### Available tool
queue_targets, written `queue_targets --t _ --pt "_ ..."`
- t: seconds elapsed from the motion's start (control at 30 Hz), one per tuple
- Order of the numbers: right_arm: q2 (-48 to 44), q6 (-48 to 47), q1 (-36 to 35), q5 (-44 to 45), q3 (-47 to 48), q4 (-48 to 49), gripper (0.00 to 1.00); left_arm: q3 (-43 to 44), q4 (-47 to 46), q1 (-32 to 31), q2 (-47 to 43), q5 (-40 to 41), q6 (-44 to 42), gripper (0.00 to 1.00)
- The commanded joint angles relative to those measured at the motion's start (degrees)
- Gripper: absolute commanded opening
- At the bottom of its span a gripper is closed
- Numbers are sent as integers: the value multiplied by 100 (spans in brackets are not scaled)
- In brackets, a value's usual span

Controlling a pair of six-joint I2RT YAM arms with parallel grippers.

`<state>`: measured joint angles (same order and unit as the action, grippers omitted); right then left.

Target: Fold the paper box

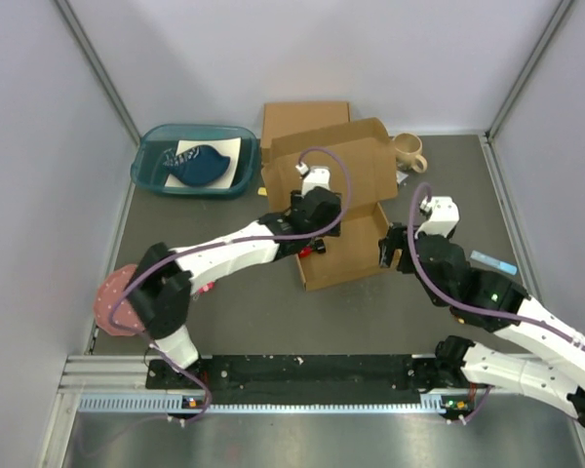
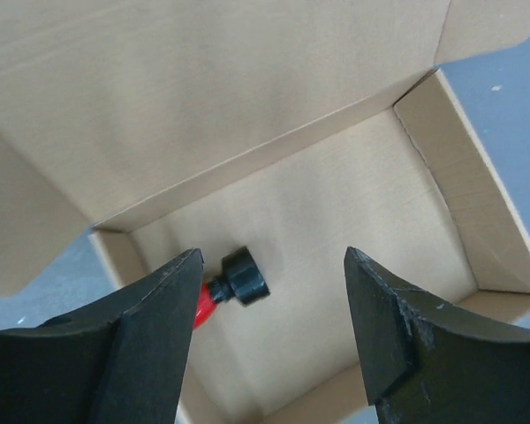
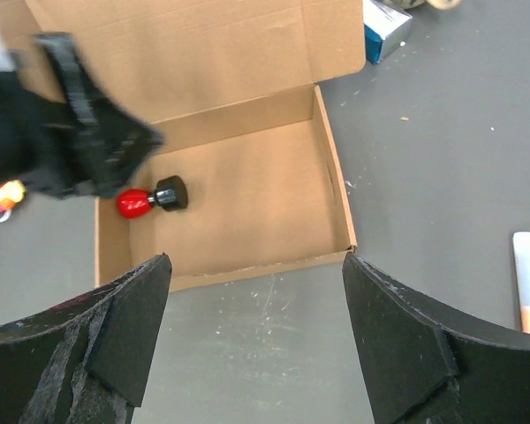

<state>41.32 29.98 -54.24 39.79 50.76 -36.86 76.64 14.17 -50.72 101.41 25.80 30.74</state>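
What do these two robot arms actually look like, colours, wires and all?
Both arms, the left arm and the right arm, have white link shells with black joints. A purple cable loops along each. Each wrist carries a small white camera block. Each arm ends in two broad, matte black, wedge-shaped fingers.

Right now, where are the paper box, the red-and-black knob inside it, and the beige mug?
paper box (image 3: 256, 190): right wrist view, bare floor of its tray.
red-and-black knob (image 3: 152, 198): right wrist view, where red meets black.
beige mug (image 1: 407, 149): top external view, its body.
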Motion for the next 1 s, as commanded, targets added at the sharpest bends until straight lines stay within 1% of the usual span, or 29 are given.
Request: queue_targets --t 0.0,0.03,0.07,0.1,0.13,0.17,0.23,0.27,0.3,0.37,0.4,0.43,0.53,0.73,0.83,0.87,0.97 --pt "236 -71 306 240 83 -23 80 -920 -562 -26 -1472 259 212 70" --pt "314 -36 456 153 5 -23 80 -1167 -669 -26 -1701 302 283 70" --pt "481 8 693 -179 -40 -23 80 -1613 -723 -26 -2129 372 379 70" --pt "604 86 1174 -356 -84 -5 80 -1826 -810 -17 -2325 434 545 70" --pt "710 148 1474 -532 -162 21 80 -2037 -820 -17 -2536 530 643 70" --pt "998 166 1739 -925 -181 65 80 -2439 -837 -17 -2903 566 722 70" --pt "1237 175 2204 -1096 -251 354 78 -2846 -881 -8 -3266 671 942 69" --pt "1499 140 2294 -1166 -260 468 78 -3239 -890 -8 -3589 802 1047 69" --pt "1606 97 2382 -1219 -295 852 78 -3435 -916 -8 -3758 847 1161 69" --pt "1852 0 2479 -1237 -339 1241 79 -3934 -978 -8 -4249 952 1267 69" --pt "2140 -27 2506 -1280 -348 1391 80 -4077 -978 1 -4400 970 1329 69" --pt "2265 -62 2532 -1368 -322 1714 80 -4322 -934 -8 -4549 979 1347 69" --pt "2836 -176 2593 -1325 -208 2076 82 -4604 -576 18 -5129 1093 1469 69" --pt "4136 -212 2673 -1228 30 2245 81 -4983 -205 97 -6280 1357 1505 71" --pt "4445 -141 2664 -1254 -49 2306 80 -5088 -195 185 -6597 1340 1435 71" --pt "4446 -54 2673 -1281 -110 2402 80 -5124 -248 203 -6625 1322 1313 72" --pt "4323 8 2612 -1439 -479 2692 78 -5159 -240 238 -6643 1331 1312 72"
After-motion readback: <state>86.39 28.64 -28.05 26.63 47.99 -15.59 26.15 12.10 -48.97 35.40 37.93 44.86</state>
